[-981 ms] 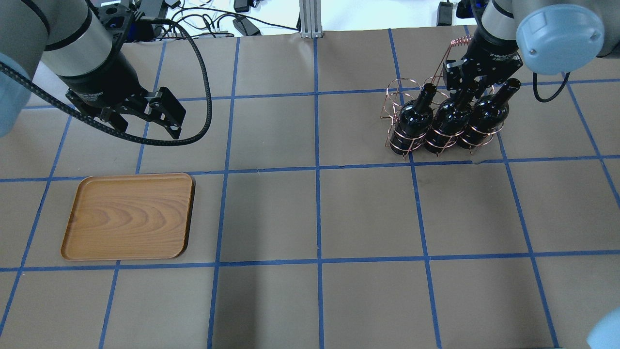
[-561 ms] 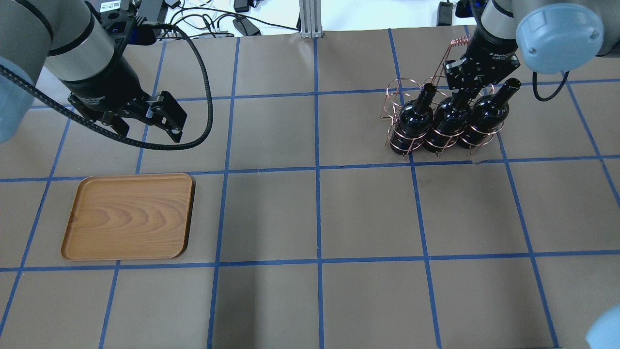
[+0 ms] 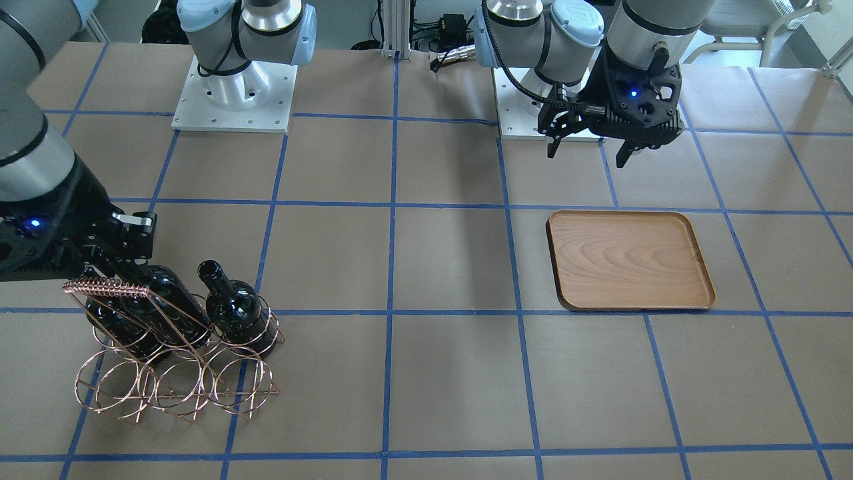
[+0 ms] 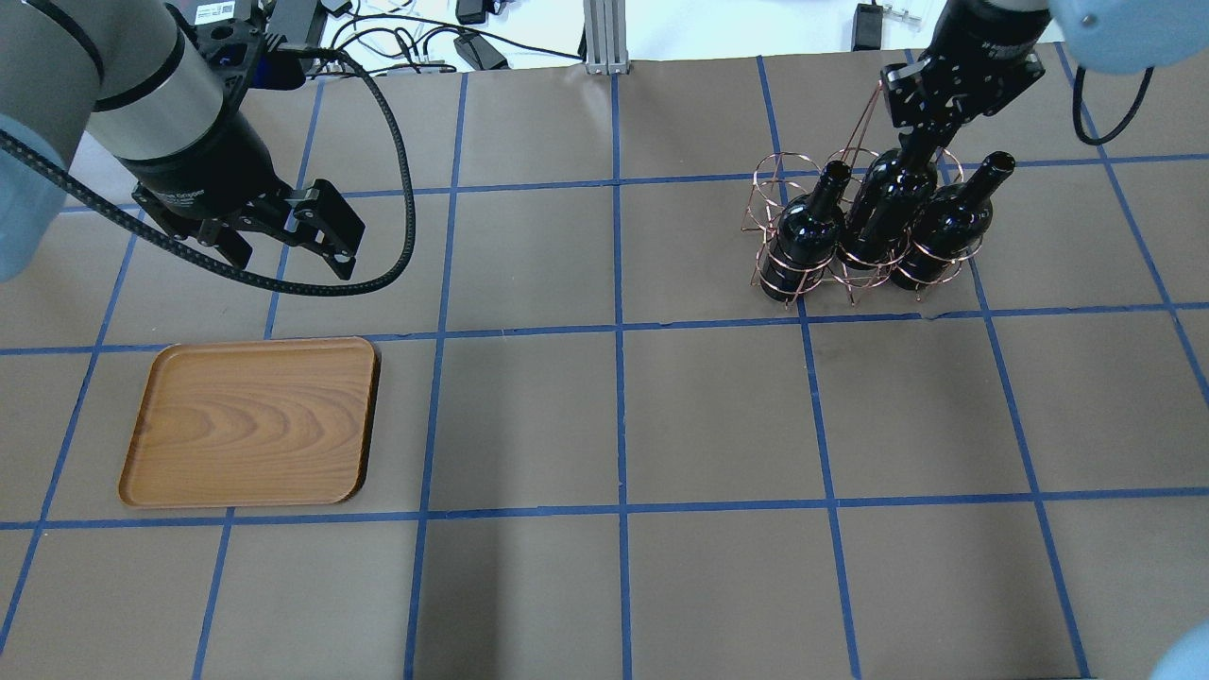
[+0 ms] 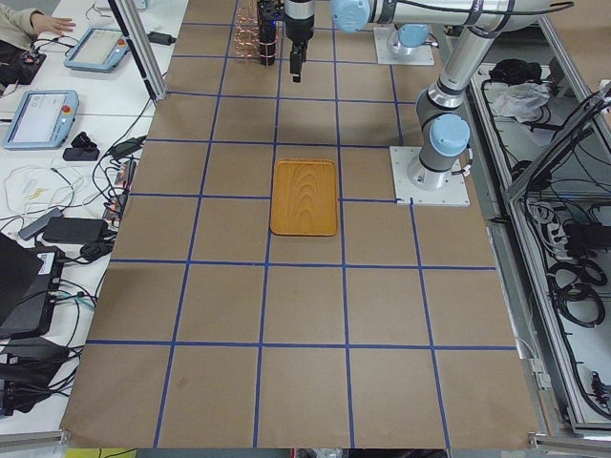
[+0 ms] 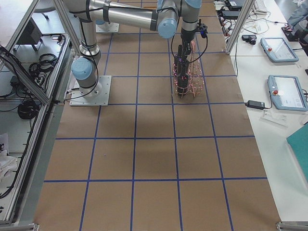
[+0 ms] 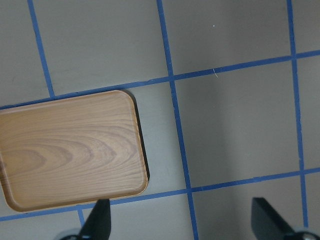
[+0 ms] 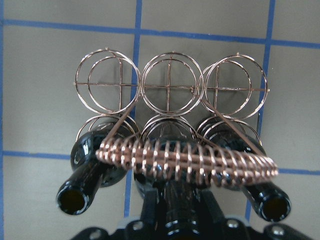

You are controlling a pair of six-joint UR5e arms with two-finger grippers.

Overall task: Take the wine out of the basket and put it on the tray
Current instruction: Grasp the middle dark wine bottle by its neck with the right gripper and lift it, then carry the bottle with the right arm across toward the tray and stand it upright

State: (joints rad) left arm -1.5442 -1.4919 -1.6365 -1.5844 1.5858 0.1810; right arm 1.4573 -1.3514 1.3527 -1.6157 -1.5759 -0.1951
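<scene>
My right gripper [image 4: 930, 140] is shut on the neck of the middle wine bottle [image 4: 886, 210] and holds it raised, its base still in the copper wire basket [image 4: 776, 178]. Two other bottles [image 4: 810, 231] [image 4: 949, 222] stand in the rings on either side. In the front-facing view the gripper [image 3: 130, 267] grips that bottle [image 3: 163, 293] behind the coiled handle [image 3: 106, 288]. The right wrist view shows the handle [image 8: 190, 160] over the held neck [image 8: 175, 202]. The wooden tray [image 4: 250, 420] lies empty at the left. My left gripper [image 4: 283, 247] hangs open and empty beyond it.
The table is brown paper with a blue tape grid. The basket's far row of rings [image 8: 170, 87] holds nothing. Cables and boxes [image 4: 453, 42] lie past the table's far edge. The arm bases [image 3: 233, 93] [image 3: 553, 120] stand at the robot's side.
My right gripper has risen with the middle bottle, which now stands higher than its two neighbours. My left gripper has not moved and stays open.
</scene>
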